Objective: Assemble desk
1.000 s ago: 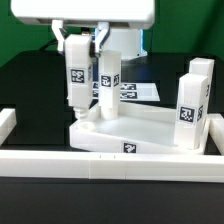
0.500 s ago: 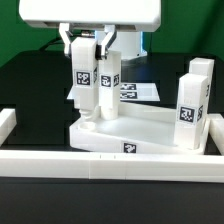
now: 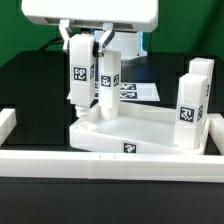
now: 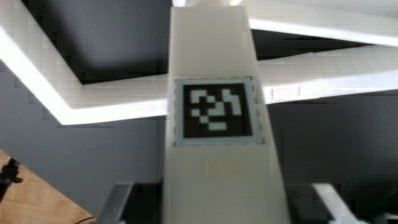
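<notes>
A black surface (image 3: 30, 85) carries the parts, fenced at its near edge by a long white border wall (image 3: 110, 161). Just behind the wall lies the tabletop (image 3: 150, 128), two legs (image 3: 192, 102) upright at its right corner in the exterior view. At its left corner the fingers (image 3: 72, 45) are clamped on a tagged leg (image 3: 79, 80), held upright over the corner socket. Another leg (image 3: 108, 85) stands just beside it. Farther back lies the marker board (image 3: 135, 91).

Around me I've got a black table (image 3: 30, 85), a green backdrop (image 3: 15, 35) behind it, a long white border wall (image 3: 60, 162) in front, and the marker board (image 3: 140, 91) lying flat
</notes>
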